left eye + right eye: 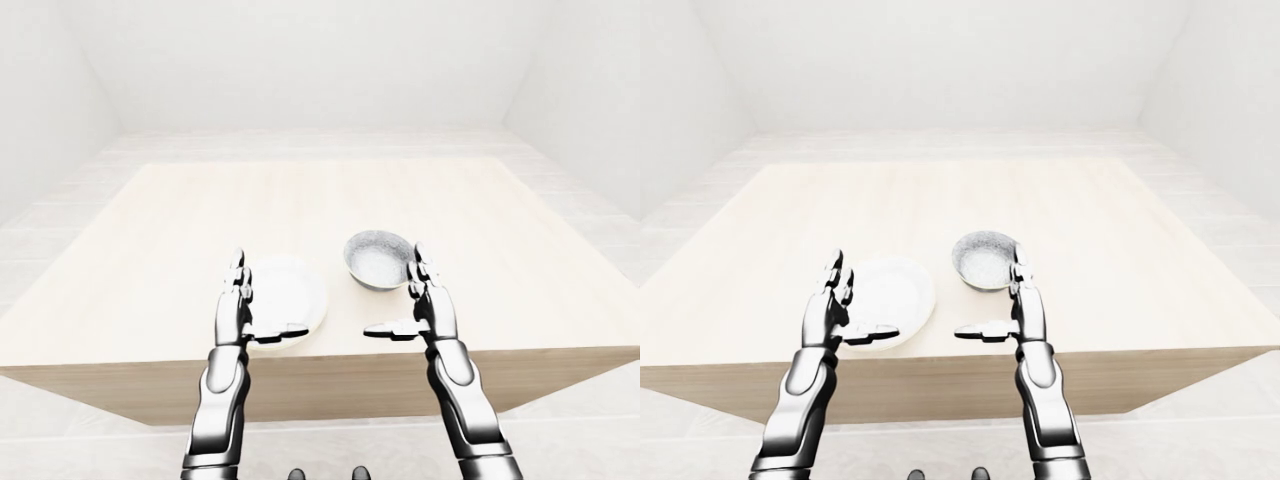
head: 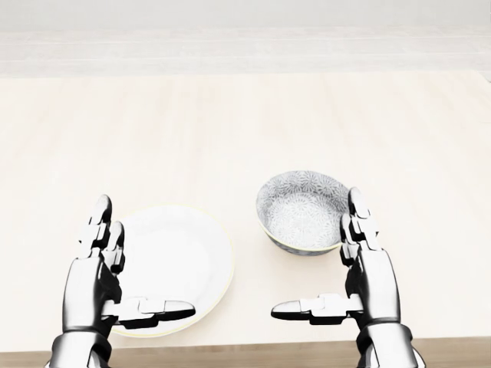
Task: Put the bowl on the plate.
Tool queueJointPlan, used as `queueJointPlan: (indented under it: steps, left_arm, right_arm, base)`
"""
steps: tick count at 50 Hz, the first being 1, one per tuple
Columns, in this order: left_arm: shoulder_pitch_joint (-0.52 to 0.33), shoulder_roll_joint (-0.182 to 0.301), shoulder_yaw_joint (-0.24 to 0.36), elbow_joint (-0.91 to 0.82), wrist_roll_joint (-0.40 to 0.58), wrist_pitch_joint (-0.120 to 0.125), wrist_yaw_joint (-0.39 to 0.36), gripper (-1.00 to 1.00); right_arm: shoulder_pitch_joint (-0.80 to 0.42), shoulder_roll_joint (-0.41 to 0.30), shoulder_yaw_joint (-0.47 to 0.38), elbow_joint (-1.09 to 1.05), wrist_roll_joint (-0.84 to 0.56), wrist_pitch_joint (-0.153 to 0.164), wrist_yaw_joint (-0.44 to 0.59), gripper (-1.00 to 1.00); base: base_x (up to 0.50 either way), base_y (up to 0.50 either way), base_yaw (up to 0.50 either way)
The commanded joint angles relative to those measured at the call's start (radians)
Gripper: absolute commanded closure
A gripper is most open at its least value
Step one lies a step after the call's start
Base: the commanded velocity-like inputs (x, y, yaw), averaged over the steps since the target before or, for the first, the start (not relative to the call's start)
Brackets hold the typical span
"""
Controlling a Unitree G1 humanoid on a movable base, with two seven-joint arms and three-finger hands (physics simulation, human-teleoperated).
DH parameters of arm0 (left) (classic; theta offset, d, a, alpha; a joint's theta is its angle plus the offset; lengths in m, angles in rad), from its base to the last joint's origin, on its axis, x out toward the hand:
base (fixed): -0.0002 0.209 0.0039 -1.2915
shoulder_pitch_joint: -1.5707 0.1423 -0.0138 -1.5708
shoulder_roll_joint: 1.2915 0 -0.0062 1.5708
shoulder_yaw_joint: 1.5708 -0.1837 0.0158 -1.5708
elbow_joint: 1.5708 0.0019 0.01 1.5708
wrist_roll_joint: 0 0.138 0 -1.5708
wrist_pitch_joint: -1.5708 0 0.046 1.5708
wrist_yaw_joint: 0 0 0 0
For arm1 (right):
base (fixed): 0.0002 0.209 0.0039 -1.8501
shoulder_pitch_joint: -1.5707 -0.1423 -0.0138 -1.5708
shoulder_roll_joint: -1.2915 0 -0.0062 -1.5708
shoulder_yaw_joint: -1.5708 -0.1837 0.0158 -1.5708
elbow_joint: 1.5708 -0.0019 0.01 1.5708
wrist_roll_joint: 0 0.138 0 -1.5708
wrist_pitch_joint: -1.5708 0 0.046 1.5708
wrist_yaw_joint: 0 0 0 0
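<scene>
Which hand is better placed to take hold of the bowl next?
Right. The right hand is open beside the bowl, its fingers next to the right rim. The left hand is open at the plate, with the plate between it and the bowl.

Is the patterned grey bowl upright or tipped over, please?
Upright: the patterned grey bowl sits rim-up on the pale wooden table.

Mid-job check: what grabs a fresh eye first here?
The two silver hands, both open with thumbs pointing inward: the left hand at the white plate's left edge, the right hand beside the patterned bowl's right rim. Bowl and plate sit side by side, apart, near the pale wooden table's bottom edge in the head view.
</scene>
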Motion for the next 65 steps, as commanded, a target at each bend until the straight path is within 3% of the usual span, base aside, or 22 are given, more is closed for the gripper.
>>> queueJointPlan:
  steps: [1, 6, 7, 9, 20, 22, 23, 24, 25, 26, 28, 41, 46, 52, 57, 65]
  left_arm:
    - [-0.001, 0.048, 0.007, 0.044, 0.013, -0.024, -0.05, -1.0]
    - [-0.003, 0.046, 0.01, 0.041, 0.016, -0.017, -0.049, -1.0]
    - [0.006, 0.045, 0.005, 0.021, 0.017, -0.002, -0.054, -1.0]
    - [0.012, 0.045, 0.003, 0.009, 0.02, 0.001, -0.056, -1.0]
    - [0.057, 0.046, 0.005, -0.091, 0.019, 0.038, -0.082, -1.0]
    - [0.076, 0.059, 0.02, -0.14, -0.009, 0.029, -0.118, -1.0]
    - [0.074, 0.06, 0.024, -0.165, -0.001, 0.046, -0.111, -1.0]
    - [0.074, 0.059, 0.024, -0.166, -0.001, 0.047, -0.112, -1.0]
    - [0.07, 0.059, 0.028, -0.18, 0.001, 0.067, -0.109, -1.0]
    - [0.067, 0.059, 0.033, -0.16, -0.004, 0.053, -0.117, -1.0]
    - [0.069, 0.062, 0.043, -0.193, -0.013, 0.067, -0.125, -1.0]
    - [0.076, 0.058, 0.069, -0.305, -0.028, 0.067, -0.139, -1.0]
    - [0.075, 0.056, 0.074, -0.276, -0.021, 0.067, -0.141, -1.0]
    - [0.043, 0.075, 0.128, -0.316, -0.058, 0.067, -0.139, -1.0]
    - [0.044, 0.082, 0.157, -0.352, -0.081, 0.067, -0.146, -1.0]
    - [0.061, 0.08, 0.148, -0.34, -0.061, 0.067, -0.16, -1.0]
  right_arm:
    - [-0.001, -0.038, -0.008, 0.019, 0.04, 0.007, 0.014, -1.0]
    - [0.013, -0.013, -0.04, 0.002, 0.023, 0.007, 0.052, -1.0]
    - [0.016, -0.009, -0.048, -0.002, 0.022, 0.006, 0.059, -1.0]
    - [0.017, -0.005, -0.054, -0.003, 0.019, 0.007, 0.065, -1.0]
    - [0.039, 0.015, -0.071, -0.074, -0.003, 0.045, 0.09, -1.0]
    - [0.053, 0.014, -0.071, -0.161, -0.001, 0.102, 0.092, -1.0]
    - [0.053, 0.013, -0.073, -0.181, -0.002, 0.106, 0.094, -1.0]
    - [0.053, 0.014, -0.073, -0.182, -0.002, 0.106, 0.094, -1.0]
    - [0.052, 0.013, -0.075, -0.198, -0.004, 0.106, 0.094, -1.0]
    - [0.05, 0.012, -0.077, -0.223, -0.005, 0.106, 0.095, -1.0]
    - [0.047, 0.011, -0.084, -0.27, -0.001, 0.106, 0.098, -1.0]
    - [0.055, 0.014, -0.106, -0.375, -0.001, 0.106, 0.117, -1.0]
    - [0.037, 0.013, -0.113, -0.365, -0.006, 0.106, 0.115, -1.0]
    - [-0.009, 0.009, -0.134, -0.339, 0.005, 0.106, 0.097, -1.0]
    - [0.023, 0.01, -0.114, -0.389, -0.006, 0.106, 0.106, -1.0]
    - [0.036, 0.014, -0.104, -0.404, -0.035, 0.106, 0.096, -1.0]
  base:
    - [0.0, 0.0, 0.0]
    - [0.0, 0.0, 0.0]
    - [0.0, 0.0, 0.0]
    - [0.0, 0.0, 0.0]
    - [0.0, 0.0, 0.0]
    - [0.0, 0.0, 0.0]
    - [0.0, 0.0, 0.0]
    - [0.0, 0.0, 0.0]
    - [0.0, 0.0, 0.0]
    - [0.0, 0.0, 0.0]
    - [0.0, 0.0, 0.0]
    - [0.0, 0.0, 0.0]
    - [0.0, 0.0, 0.0]
    - [0.0, 0.0, 0.0]
    - [0.0, 0.0, 0.0]
    - [0.0, 0.0, 0.0]
